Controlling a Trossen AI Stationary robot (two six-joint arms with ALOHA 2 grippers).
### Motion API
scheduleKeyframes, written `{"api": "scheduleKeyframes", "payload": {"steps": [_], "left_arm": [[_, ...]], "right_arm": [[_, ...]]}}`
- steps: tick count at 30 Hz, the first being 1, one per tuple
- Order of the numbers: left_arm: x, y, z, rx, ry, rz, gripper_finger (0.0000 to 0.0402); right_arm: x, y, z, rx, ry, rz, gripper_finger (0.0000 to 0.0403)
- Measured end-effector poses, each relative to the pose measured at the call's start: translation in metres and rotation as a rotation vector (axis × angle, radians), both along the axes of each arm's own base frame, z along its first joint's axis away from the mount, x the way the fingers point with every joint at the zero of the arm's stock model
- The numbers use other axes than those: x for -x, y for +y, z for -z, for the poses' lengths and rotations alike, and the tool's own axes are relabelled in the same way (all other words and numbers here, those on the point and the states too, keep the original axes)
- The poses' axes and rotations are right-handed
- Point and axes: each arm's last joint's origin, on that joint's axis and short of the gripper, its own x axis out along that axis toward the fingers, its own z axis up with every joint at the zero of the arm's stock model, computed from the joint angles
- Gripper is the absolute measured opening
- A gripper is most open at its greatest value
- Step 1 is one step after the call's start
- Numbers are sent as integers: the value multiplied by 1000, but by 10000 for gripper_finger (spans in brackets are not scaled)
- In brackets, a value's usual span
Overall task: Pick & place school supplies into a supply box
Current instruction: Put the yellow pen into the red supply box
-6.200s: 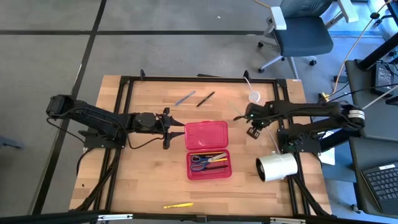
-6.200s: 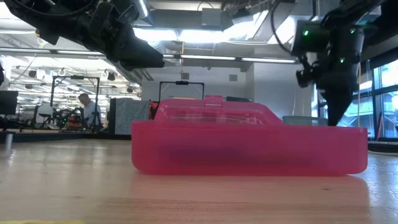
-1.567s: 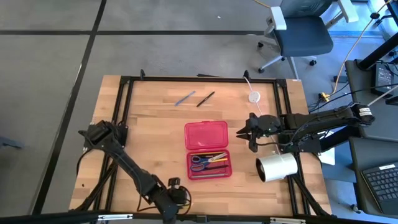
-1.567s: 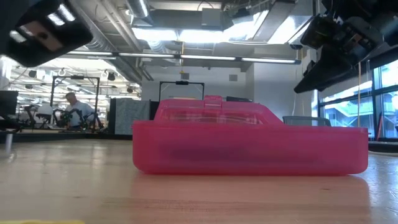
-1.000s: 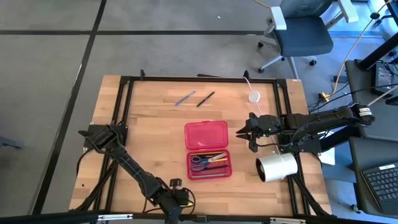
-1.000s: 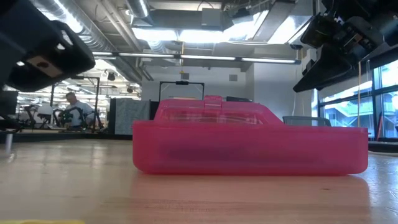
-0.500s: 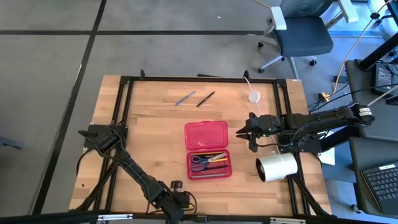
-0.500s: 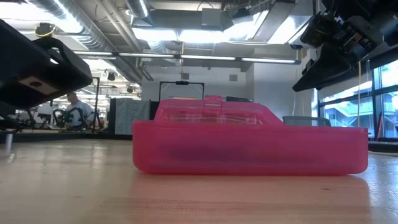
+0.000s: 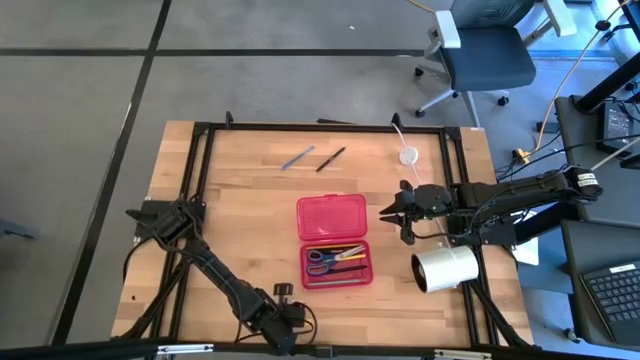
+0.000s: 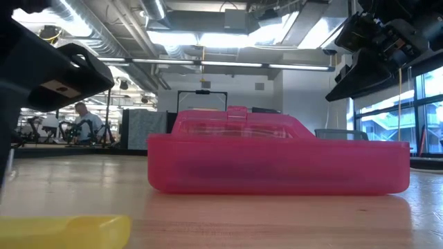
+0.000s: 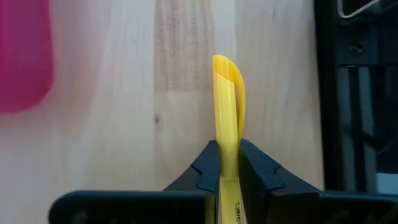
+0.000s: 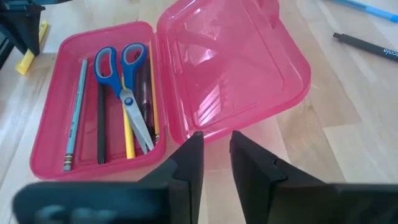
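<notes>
Wooden boards form the table (image 9: 240, 200), and the red pencil case (image 9: 335, 241) lies open near its middle, serving as the landmark for everything else. Its lid (image 12: 230, 68) is folded flat on the far side, and the tray (image 12: 56, 158) on the near side is seen to hold blue-handled scissors (image 12: 124, 81), a grey-blue pencil (image 12: 74, 115), a black pen (image 12: 99, 121) and yellow pencils (image 12: 127, 134).

Near the front edge of the table, on the case's left, the left gripper (image 11: 228, 163) is pressed down low, its fingers (image 11: 208, 165) clamped on a yellow pen (image 11: 227, 106). The pen's free end is seen resting on or just above the wood; which of the two cannot be told.

On the case's right, at the level of the lid, the right gripper (image 9: 392, 212) is held above the table with its fingers (image 12: 249, 158) set narrowly apart and nothing between them.

Beyond the lid, towards the far edge, a blue pen (image 9: 297, 157) and a black pen (image 9: 331, 158) lie near each other on the wood. A white roll (image 9: 445, 268) lies to the right of the tray, and a small white disc (image 9: 408, 155) is seen far right of the lid.
</notes>
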Motion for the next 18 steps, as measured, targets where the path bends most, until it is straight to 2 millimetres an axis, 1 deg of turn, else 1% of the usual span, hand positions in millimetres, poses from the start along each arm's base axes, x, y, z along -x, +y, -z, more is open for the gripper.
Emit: {"api": "scheduleKeyframes", "payload": {"steps": [8, 12, 14, 18], "left_arm": [[4, 7, -23, -1, -23, -11, 23], [3, 10, -42, 35, -73, -28, 23], [-1, 16, -48, 45, -82, -49, 23], [-18, 42, -63, 42, -133, -107, 25]], "right_arm": [[-1, 0, -2, 0, -20, -1, 84], [-1, 0, -2, 0, -24, -1, 84], [-1, 0, -2, 2, -24, -2, 84], [-2, 0, -3, -3, -35, 2, 84]]}}
